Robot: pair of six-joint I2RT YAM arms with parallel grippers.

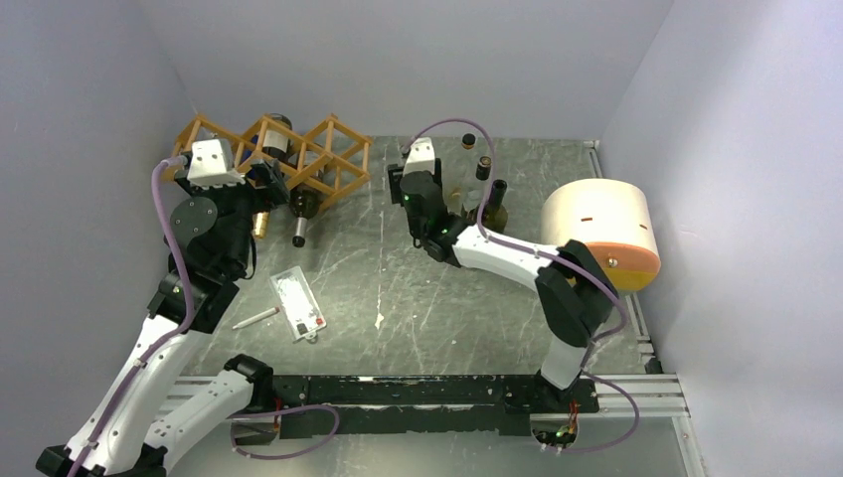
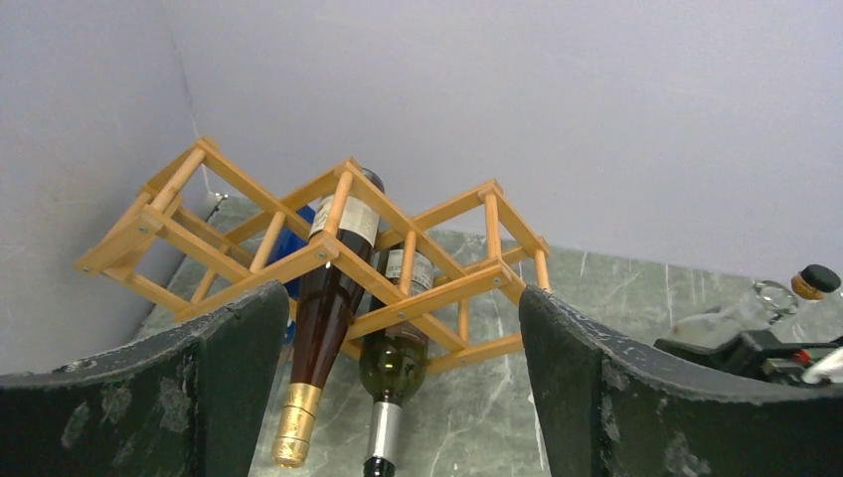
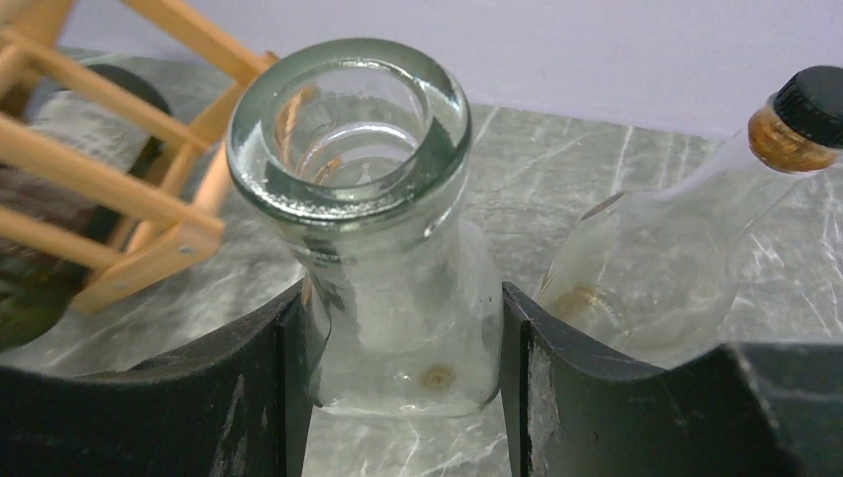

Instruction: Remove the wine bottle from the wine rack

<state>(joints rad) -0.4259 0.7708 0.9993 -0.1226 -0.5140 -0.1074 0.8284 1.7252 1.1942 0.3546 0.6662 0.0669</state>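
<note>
The orange-brown wine rack (image 1: 310, 151) stands at the back left and also shows in the left wrist view (image 2: 447, 290). It holds a brown wine bottle with a gold foil neck (image 2: 323, 318) and a dark green wine bottle with a silver neck (image 2: 395, 363), necks pointing out and down; the green one also shows from above (image 1: 301, 211). My left gripper (image 1: 266, 181) is open right in front of the rack, holding nothing, also seen in its wrist view (image 2: 400, 293). My right gripper (image 3: 403, 298) is shut on an upright clear glass bottle (image 3: 398, 248) held above the table.
A second clear bottle with a black cap (image 3: 646, 268) leans right of the held one. A dark green bottle (image 1: 494, 207) stands behind the right arm. A white cylinder with an orange face (image 1: 599, 234) sits far right. A clear packet (image 1: 297, 303) and pen (image 1: 255, 318) lie centre-left.
</note>
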